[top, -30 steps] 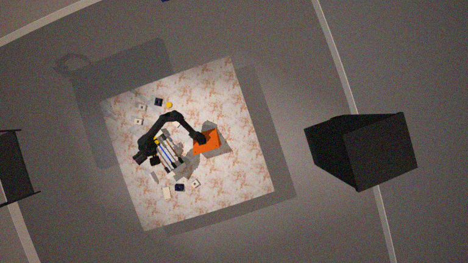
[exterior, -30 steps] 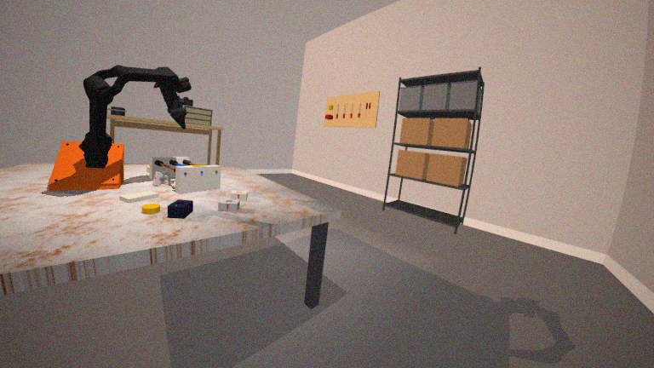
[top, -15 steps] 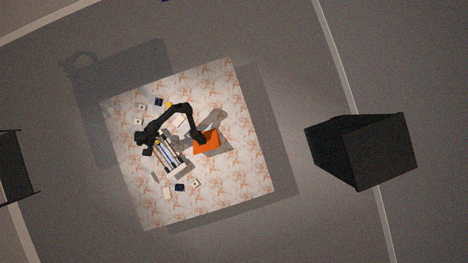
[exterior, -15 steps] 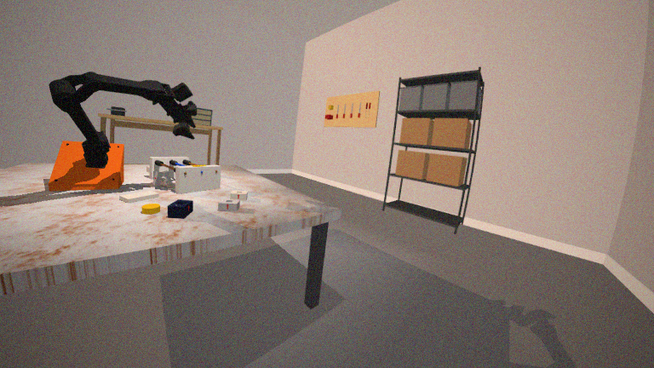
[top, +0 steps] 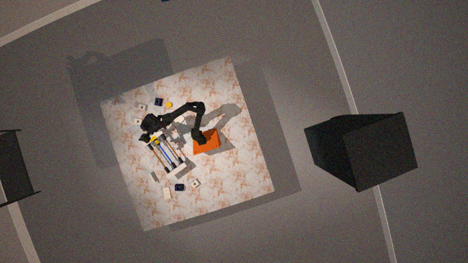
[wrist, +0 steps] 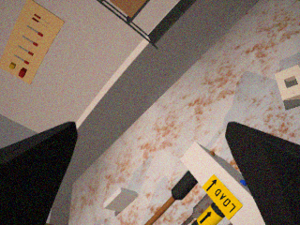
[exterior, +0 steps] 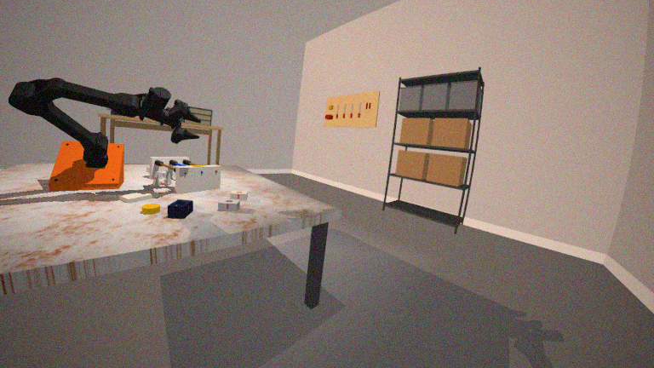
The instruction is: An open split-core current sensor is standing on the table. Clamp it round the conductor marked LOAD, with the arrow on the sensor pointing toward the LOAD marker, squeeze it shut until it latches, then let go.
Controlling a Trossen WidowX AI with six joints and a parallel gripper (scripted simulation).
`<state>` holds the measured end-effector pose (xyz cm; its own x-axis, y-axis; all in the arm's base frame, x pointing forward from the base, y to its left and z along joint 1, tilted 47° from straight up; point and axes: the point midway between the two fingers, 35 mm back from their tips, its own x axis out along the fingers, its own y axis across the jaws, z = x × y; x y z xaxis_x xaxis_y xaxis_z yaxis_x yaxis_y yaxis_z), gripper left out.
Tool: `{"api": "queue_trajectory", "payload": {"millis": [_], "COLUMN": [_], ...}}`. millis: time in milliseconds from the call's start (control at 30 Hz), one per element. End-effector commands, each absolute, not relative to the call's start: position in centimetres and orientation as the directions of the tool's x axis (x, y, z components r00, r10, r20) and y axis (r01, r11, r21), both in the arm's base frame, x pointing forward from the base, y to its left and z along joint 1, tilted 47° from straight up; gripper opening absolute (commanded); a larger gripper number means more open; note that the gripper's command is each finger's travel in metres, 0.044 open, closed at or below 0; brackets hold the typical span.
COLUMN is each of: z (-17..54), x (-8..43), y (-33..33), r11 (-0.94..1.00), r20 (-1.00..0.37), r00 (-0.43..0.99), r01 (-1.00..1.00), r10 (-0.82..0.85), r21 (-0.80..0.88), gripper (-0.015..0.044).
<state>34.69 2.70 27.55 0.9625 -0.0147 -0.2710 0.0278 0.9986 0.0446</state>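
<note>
My gripper point(exterior: 197, 129) point(wrist: 153, 129) is wide open and empty, above and near the labelled end of the conductor rack point(top: 176, 170) point(exterior: 197, 179). The rack holds a blue conductor point(top: 166, 154) between two brown ones. A yellow LOAD label point(wrist: 224, 197) with an arrow is on the rack's end board, beside a yellow arrow sleeve point(wrist: 209, 217) on the conductor. A small white upright shape point(exterior: 162, 179), seemingly the open sensor, stands on the table beside the rack in the exterior view. Its arrow cannot be made out. The sensor does not show in the wrist view.
A navy block point(top: 158, 100) point(exterior: 180, 209) and a yellow disc point(top: 169, 104) point(exterior: 151, 209) lie near white blocks with holes point(top: 137, 121) point(exterior: 229, 205). Another navy block point(top: 179, 185) and a cream slab point(top: 166, 192) lie beyond the rack's other end. The arm's orange base point(top: 209, 143) point(exterior: 86, 166) stands beside it.
</note>
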Motion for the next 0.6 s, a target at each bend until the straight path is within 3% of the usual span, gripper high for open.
{"api": "queue_trajectory", "payload": {"millis": [0,433,567], "z": [32.3,32.1,27.9], "x": [31.6,31.7,34.4], "y": [0.0,0.0,-0.1], "r11": [1.0,1.0,0.991], "r20": [0.05,0.037,-0.225], "r00": [0.999,0.999,0.968], "r01": [0.0,0.005,0.126], "r10": [0.0,-0.005,-0.113], "r21": [0.0,0.005,0.043], "gripper": [0.044,0.044,0.044]}}
